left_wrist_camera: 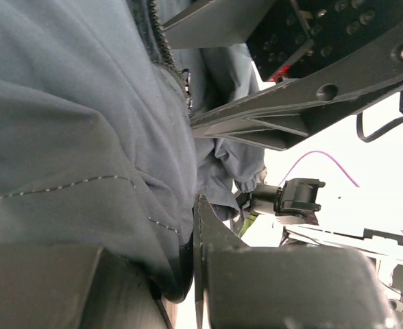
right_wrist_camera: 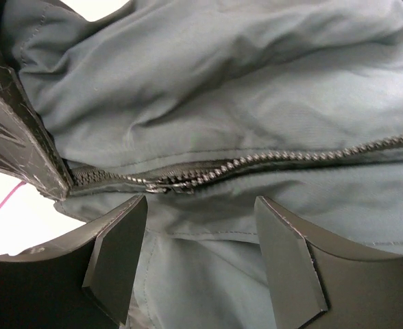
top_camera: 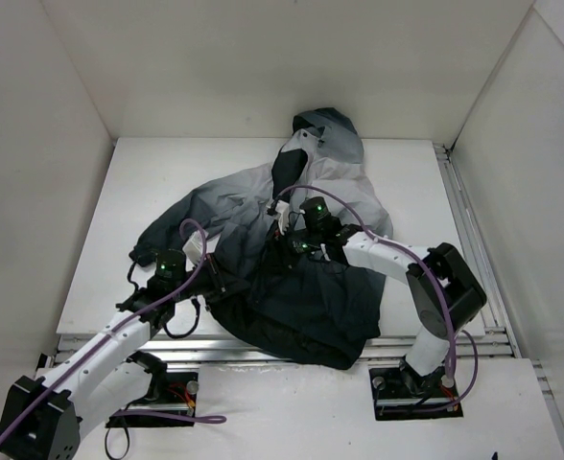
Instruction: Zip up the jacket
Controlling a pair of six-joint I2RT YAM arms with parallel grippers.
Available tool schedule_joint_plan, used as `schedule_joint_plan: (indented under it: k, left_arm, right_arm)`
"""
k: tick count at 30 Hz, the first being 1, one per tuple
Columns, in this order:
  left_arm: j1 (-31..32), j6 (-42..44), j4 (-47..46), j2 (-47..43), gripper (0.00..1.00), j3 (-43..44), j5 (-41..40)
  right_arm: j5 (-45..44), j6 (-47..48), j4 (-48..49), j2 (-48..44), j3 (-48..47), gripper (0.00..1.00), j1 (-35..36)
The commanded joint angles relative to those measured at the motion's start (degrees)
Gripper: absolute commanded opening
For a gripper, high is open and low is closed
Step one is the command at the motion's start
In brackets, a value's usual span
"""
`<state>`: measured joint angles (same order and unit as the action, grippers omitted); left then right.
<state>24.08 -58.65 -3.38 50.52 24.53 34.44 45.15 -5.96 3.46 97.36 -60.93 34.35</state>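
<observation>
Beneath right claw (right_wrist_camera: 200, 212), zipper (right_wrist_camera: 256, 163) of jacket (right_wrist_camera: 208, 82)

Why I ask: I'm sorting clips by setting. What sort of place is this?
Probably a robot test cell, not a home: white table boxed in by plain white panels, left arm and right arm bolted at its near edge, a jacket on it.

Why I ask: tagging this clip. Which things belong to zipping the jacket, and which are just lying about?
Job: jacket, its zipper, left claw pinching fabric, right claw open at the zipper.
Just there: table, purple cables.
</observation>
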Motion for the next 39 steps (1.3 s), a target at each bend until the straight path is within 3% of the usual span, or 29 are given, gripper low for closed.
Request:
schedule_joint_plan:
  k: [1, 10, 13, 19, 27, 39]
  left_arm:
    - [0.4, -0.1, -8.0, -0.1, 0.0, 0.9, 2.7]
    - [0.4, 0.7, -9.6, 0.8, 0.0, 1.3, 4.8]
    - [0.4, 0.9, -9.5, 0.7, 0.0, 1.4, 5.0]
    - [0.4, 1.2, -9.5, 1.1, 0.0, 1.7, 5.6]
    - [0.4, 1.7, -8.4, 1.1, 0.0, 2.2, 5.4]
    - [0.4, 1.9, -8.0, 1.2, 0.0, 2.2, 5.4]
  right_arm:
    - [3.8, 0.7, 3.4, -0.2, -3.3, 0.61, -0.2]
    - [9.7, -2.3, 8.8, -0.2, -1.9, 0.57, -1.4]
    - [10.6, -2.9, 9.7, -0.2, -1.7, 0.5, -1.8]
    - [11.5, -2.9, 9.5, 0.1, -1.9, 0.21, -2.4]
    - [13.1, -3.0, 9.0, -0.5, -2.2, 0.01, -3.0]
    - [15.2, -3.0, 8.9, -0.4, -2.4, 0.01, -3.0]
